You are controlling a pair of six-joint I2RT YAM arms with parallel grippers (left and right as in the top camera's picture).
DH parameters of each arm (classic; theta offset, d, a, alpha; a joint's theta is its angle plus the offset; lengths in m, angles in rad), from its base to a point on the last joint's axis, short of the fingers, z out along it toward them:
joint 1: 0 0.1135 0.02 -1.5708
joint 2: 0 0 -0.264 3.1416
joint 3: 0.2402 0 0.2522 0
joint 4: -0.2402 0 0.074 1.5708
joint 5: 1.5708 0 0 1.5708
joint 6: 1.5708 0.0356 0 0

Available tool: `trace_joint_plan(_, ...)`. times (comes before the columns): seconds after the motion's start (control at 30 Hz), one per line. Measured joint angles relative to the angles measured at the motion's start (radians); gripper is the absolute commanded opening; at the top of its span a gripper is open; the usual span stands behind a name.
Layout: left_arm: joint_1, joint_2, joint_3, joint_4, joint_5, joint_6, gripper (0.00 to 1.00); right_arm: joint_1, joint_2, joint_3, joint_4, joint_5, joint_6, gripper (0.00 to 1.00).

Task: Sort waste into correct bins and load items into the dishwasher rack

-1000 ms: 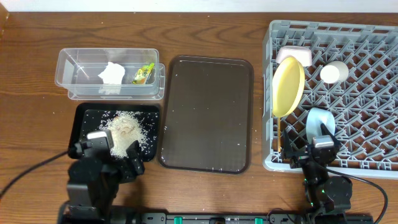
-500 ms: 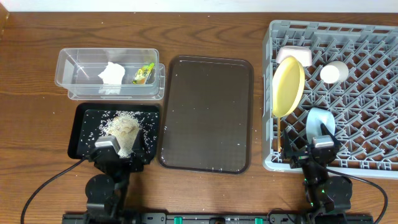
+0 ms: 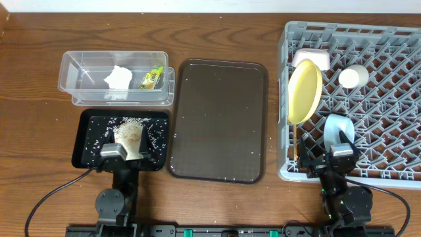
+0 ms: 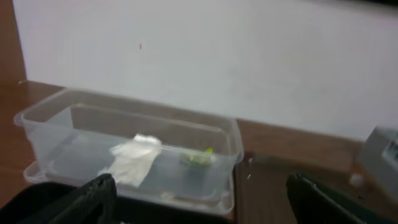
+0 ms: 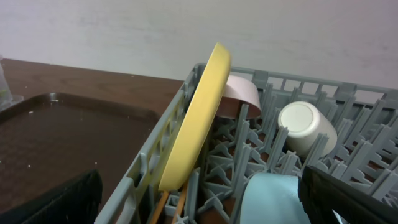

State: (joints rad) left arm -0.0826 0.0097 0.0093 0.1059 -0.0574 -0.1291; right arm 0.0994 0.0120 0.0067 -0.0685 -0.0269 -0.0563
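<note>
Reaching forward over the black tray [image 3: 80, 141], left arm [image 3: 113, 153] hides some rice [image 3: 130, 130] — both arms' jaws spread.

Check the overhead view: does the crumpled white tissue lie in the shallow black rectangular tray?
No, the crumpled white tissue lies in the clear rectangular plastic tub, beside the green-and-yellow snack wrapper.
</note>
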Motion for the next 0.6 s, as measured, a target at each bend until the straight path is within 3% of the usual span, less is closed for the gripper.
trace_joint_plan(0.2, 0.0, 0.0, 0.005, -0.125, 0.035, 0.033, 0.9, 0.0, 0.0, 0.0, 0.0, 0.0, 0.0, 0.99)
trace_joint_plan(0.6, 0.0, 0.0, 0.01, -0.132, 0.059, 0.047, 0.9, 0.0, 0.0, 0.0, 0.0, 0.0, 0.0, 0.99)
